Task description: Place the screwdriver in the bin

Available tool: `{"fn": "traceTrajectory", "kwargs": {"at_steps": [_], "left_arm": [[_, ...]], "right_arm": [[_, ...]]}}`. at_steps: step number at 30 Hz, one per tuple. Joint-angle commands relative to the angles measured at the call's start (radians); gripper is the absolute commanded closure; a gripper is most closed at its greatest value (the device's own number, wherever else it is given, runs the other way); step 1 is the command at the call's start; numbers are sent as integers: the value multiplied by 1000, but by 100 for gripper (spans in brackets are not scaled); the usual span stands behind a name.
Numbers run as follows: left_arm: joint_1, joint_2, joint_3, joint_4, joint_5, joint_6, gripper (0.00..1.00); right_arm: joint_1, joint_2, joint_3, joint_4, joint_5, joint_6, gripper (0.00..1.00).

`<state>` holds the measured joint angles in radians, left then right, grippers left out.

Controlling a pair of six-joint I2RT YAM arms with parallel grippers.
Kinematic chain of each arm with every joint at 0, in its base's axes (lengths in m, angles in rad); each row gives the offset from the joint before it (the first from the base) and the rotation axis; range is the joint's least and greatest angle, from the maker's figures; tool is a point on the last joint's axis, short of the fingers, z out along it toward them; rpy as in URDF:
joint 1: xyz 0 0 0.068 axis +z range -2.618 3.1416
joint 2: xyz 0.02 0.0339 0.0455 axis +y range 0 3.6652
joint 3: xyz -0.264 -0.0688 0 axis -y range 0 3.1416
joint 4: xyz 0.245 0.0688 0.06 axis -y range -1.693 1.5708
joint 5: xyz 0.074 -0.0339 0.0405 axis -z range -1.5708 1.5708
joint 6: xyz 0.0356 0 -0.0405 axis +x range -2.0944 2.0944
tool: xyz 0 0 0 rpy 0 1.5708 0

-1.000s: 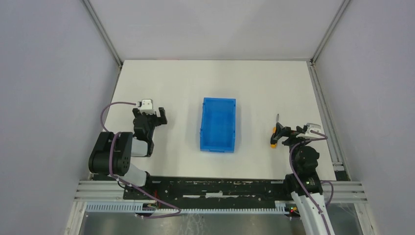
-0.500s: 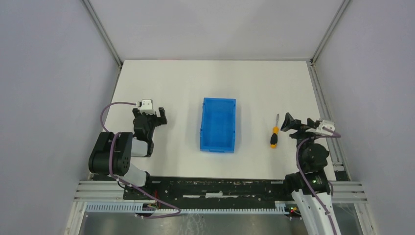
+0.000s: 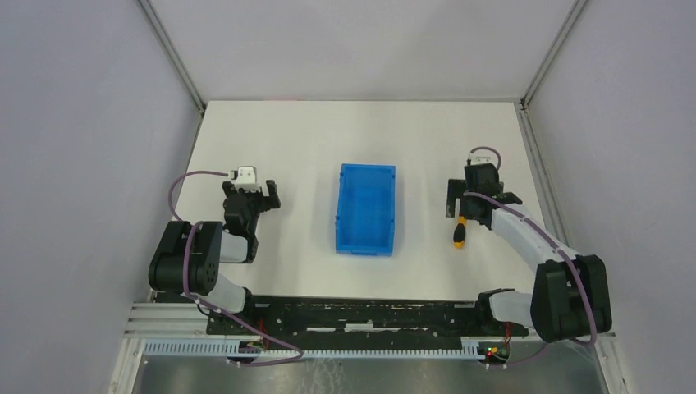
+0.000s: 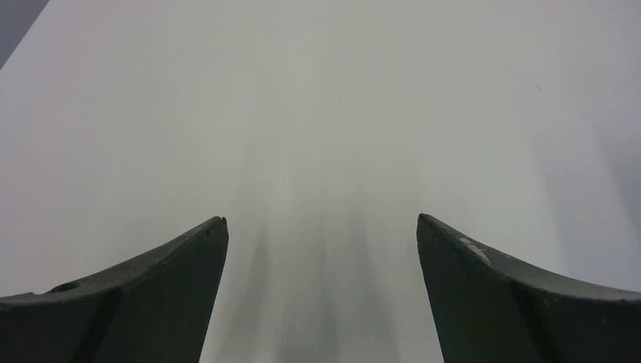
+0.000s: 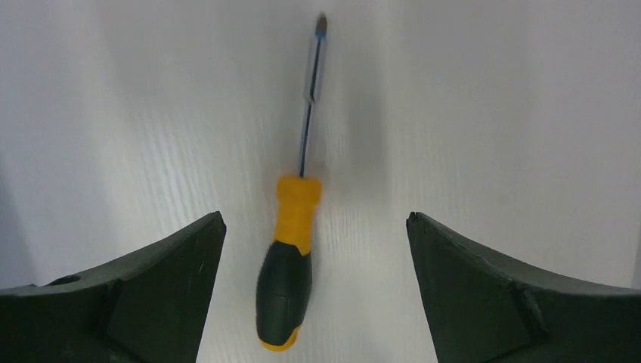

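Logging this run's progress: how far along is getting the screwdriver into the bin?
Done: the open right gripper hovers over the screwdriver, a finger either side of its handle. In hand: nothing gripped; the screwdriver lies on the table, right of the empty bin. Remaining: close, lift, carry, release. The left gripper sits open.

A white matte surface [image 3: 312,139] forms the floor of the enclosure, under soft, even light. Plain pale grey walls [image 3: 82,123] close it in on the left, right and far sides. Slim metal posts [image 3: 171,53] run up the far corners, and a black slotted rail [image 3: 369,316] borders the near edge.
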<state>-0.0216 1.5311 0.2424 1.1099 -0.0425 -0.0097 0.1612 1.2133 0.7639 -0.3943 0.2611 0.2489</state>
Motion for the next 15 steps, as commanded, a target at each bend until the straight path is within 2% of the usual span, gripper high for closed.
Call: {"fn": "traceTrajectory", "kwargs": {"at_steps": [1, 3, 6, 9, 10, 11, 15], "left_arm": [[5, 3, 11, 46, 4, -16, 0], [5, 3, 11, 47, 4, -16, 0], [5, 3, 10, 47, 3, -16, 0], [5, 2, 9, 47, 4, -16, 0], [5, 3, 9, 47, 3, -16, 0], [5, 3, 9, 47, 3, -16, 0], [5, 3, 10, 47, 3, -16, 0]], "right_arm": [[-4, 91, -67, 27, 7, 18, 6], [-5, 145, -113, 69, -23, 14, 15], [-4, 202, -156, 112, -60, 9, 41], [-3, 188, -151, 83, -87, 10, 87], [-2, 162, -142, 66, -94, 12, 96], [-2, 126, -119, 27, -89, 15, 100], [-2, -8, 67, -190, -114, 1, 100]]}}
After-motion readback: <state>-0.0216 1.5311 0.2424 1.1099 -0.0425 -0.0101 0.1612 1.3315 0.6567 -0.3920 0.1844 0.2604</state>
